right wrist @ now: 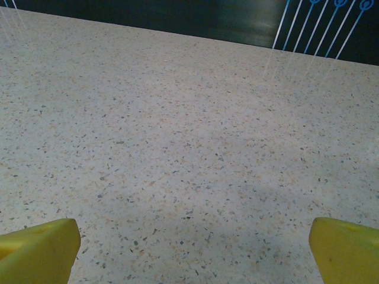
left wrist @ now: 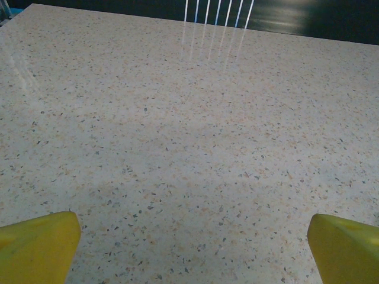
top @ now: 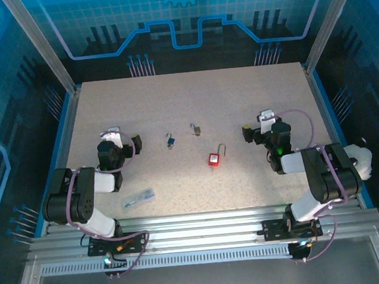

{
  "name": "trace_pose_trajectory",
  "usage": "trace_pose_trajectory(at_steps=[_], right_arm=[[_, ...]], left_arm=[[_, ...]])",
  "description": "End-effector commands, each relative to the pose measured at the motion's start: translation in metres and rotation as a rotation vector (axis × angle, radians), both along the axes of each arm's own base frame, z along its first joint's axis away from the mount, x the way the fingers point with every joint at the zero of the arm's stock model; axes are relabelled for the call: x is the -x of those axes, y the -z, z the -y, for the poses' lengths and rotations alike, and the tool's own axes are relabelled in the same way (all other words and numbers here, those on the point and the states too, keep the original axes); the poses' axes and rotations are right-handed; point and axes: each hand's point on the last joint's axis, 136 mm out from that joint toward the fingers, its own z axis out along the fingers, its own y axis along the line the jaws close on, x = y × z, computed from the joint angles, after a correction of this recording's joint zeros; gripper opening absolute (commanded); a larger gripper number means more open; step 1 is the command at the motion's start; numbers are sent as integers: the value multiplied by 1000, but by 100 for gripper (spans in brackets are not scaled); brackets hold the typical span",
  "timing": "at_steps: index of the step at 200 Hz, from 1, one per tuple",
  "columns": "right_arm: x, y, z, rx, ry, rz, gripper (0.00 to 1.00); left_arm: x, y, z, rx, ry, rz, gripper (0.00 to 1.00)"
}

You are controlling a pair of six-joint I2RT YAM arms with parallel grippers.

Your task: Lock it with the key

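Note:
A tiny blue padlock lies on the speckled table left of centre. A red padlock with a silver shackle rests to its lower right. My left gripper hovers at the left, a short way left of the blue padlock. In its wrist view the left gripper is open, yellow fingertips wide apart over bare table. My right gripper sits at the right, beyond the red padlock. Its wrist view shows the right gripper open too, holding nothing.
A small brass-coloured padlock lies just right of the blue padlock. A flat bluish object rests near the left arm's base. Blue rails edge the table on both sides, and a dark wall with blue lines stands at the back.

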Motion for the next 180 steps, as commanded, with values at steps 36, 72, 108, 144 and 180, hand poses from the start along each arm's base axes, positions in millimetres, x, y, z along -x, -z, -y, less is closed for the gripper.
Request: trace_pose_trajectory(at_steps=[36, 72, 108, 144, 180], right_arm=[[2, -4, 4, -13, 19, 9, 100], [-1, -43, -5, 37, 11, -35, 100], [12, -137, -31, -3, -13, 141, 100], [40, -217, -55, -287, -133, 236, 100], [58, -228, -38, -680, -78, 237, 100]], left_arm=[[-5, -14, 2, -5, 22, 37, 99], [-3, -28, -10, -61, -91, 12, 99], [-8, -66, -10, -111, -178, -25, 99], [2, -124, -5, 358, -301, 80, 99], [23, -138, 14, 704, -275, -11, 99]])
